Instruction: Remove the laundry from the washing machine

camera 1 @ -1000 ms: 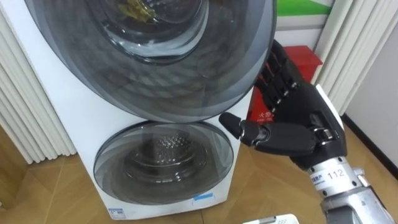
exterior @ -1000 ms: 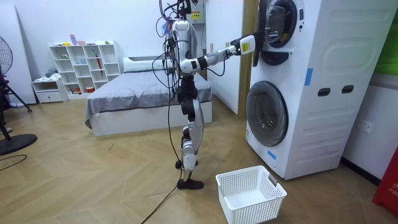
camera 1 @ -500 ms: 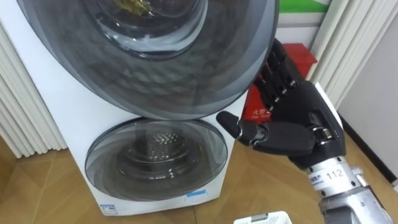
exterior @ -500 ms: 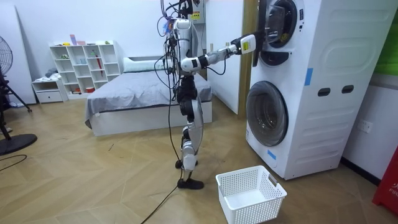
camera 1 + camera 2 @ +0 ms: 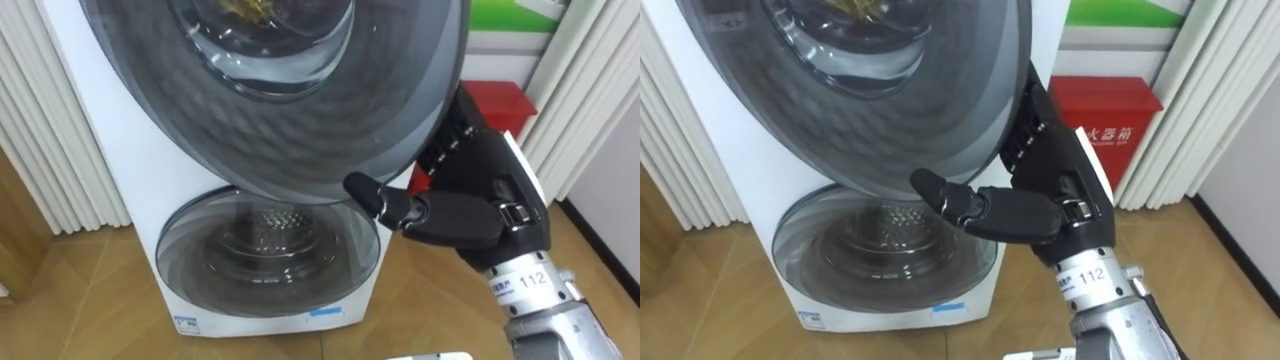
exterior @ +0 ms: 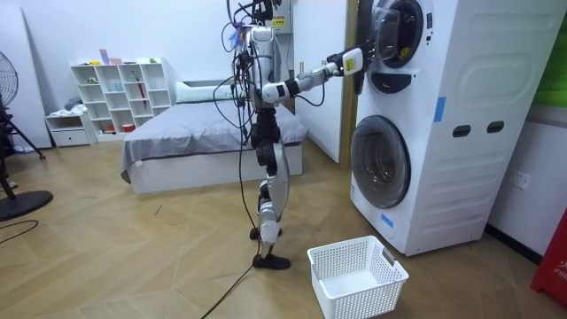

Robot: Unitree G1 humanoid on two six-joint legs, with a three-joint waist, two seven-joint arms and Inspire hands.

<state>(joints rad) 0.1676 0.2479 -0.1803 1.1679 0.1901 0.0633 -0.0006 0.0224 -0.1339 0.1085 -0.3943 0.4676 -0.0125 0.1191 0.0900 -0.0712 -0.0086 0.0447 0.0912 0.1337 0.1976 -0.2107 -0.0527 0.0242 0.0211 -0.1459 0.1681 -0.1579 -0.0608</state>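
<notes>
Bedroom floor (image 6: 133, 257) holds a white basket (image 6: 354, 301) at 5 o'clock. Your right hand (image 5: 480, 190) meets the 4 o'clock rim of the upper washer door (image 5: 300, 120), grip untellable; yellowish clothes (image 5: 242, 8) blur behind its glass, cropped.

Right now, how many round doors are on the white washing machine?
2. The upper door, with the right hand at its right edge, and the shut lower door directly beneath it. None seems hidden.

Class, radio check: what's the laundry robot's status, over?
Right hand at upper door rim, hold unclear. Yellowish item behind its glass, nothing picked yet. Door in the way.
</notes>
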